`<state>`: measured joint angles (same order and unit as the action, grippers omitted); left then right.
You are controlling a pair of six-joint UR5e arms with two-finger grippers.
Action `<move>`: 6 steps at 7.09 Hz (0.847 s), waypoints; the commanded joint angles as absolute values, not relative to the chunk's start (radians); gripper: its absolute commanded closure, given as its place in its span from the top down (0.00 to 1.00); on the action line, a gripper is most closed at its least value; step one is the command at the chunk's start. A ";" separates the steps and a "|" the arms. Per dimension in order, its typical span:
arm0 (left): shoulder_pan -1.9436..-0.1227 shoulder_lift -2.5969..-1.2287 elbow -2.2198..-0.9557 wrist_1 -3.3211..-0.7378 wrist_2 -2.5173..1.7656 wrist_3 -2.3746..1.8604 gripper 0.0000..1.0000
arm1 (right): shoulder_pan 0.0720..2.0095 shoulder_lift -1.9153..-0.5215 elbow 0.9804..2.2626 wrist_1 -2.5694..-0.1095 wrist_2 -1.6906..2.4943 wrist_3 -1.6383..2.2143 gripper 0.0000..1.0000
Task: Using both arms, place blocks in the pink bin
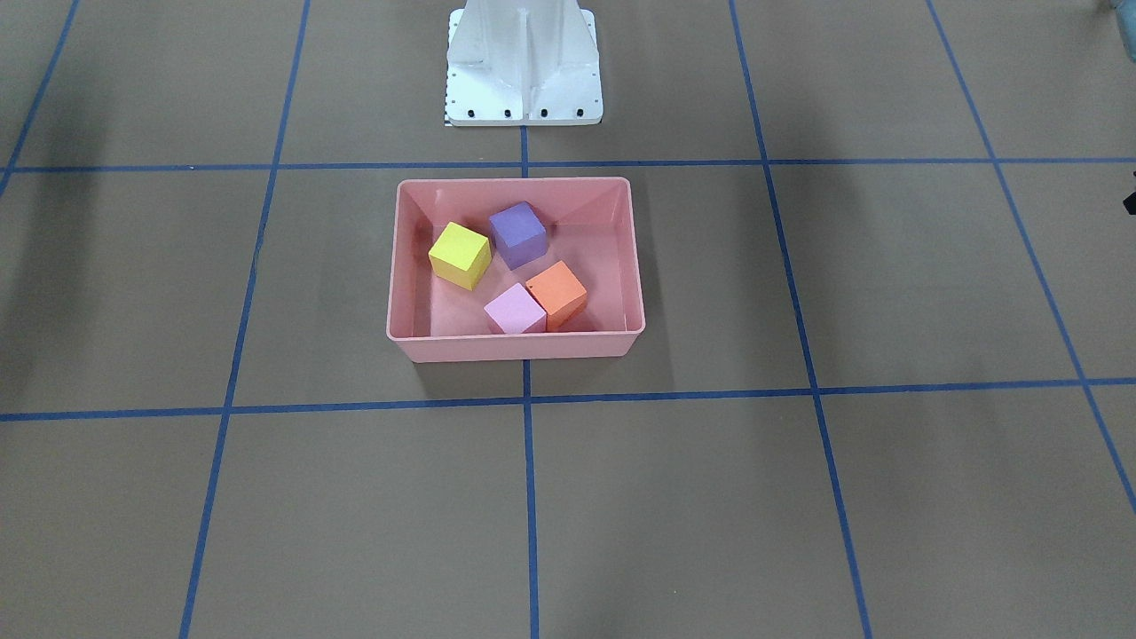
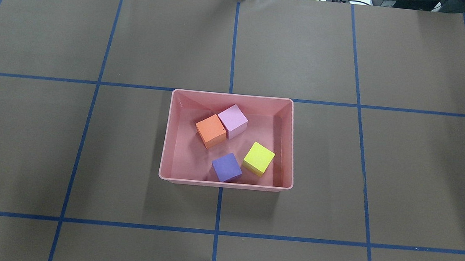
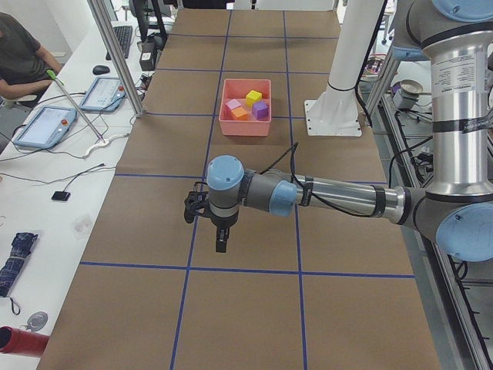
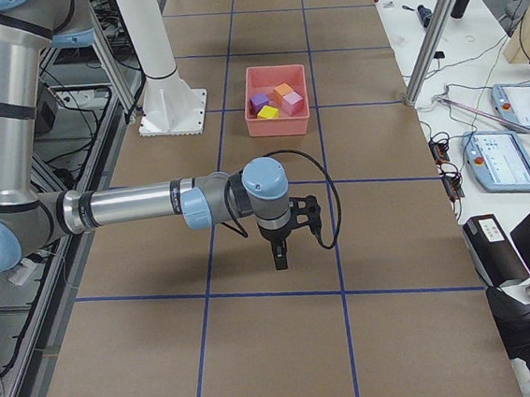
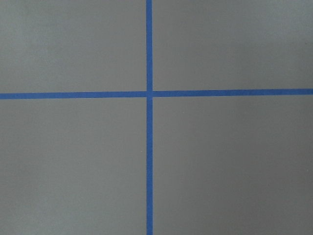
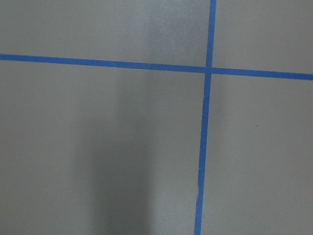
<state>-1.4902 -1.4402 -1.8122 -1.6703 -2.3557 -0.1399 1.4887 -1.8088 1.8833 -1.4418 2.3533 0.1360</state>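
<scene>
The pink bin (image 2: 166, 141) sits at the table's middle and holds all four blocks. In the overhead view the orange block (image 2: 211, 130) touches the light pink block (image 2: 232, 120); the purple block (image 2: 226, 167) and the yellow block (image 2: 258, 158) lie nearer the robot. The bin also shows in the front-facing view (image 1: 515, 346). My left gripper (image 3: 222, 245) shows only in the exterior left view, far from the bin, pointing down over the paper. My right gripper (image 4: 280, 261) shows only in the exterior right view, likewise far away. I cannot tell whether either is open or shut.
The white pedestal (image 1: 524, 62) stands behind the bin on the robot's side. Blue tape lines (image 5: 148, 93) cross the brown paper under both wrist cameras. A side desk with tablets (image 3: 46, 125) and a seated operator (image 3: 19, 54) lies beyond the far edge.
</scene>
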 commanded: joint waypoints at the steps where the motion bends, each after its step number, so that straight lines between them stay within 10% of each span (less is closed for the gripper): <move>1: -1.505 -1.440 -1.798 -1.648 -2.397 -0.043 1.00 | 1.489 -1.806 1.876 -1.442 2.370 0.133 1.00; 6: -1.517 -1.424 -1.792 -1.641 -2.434 -0.034 1.00 | 1.489 -1.813 1.874 -1.440 2.367 0.133 1.00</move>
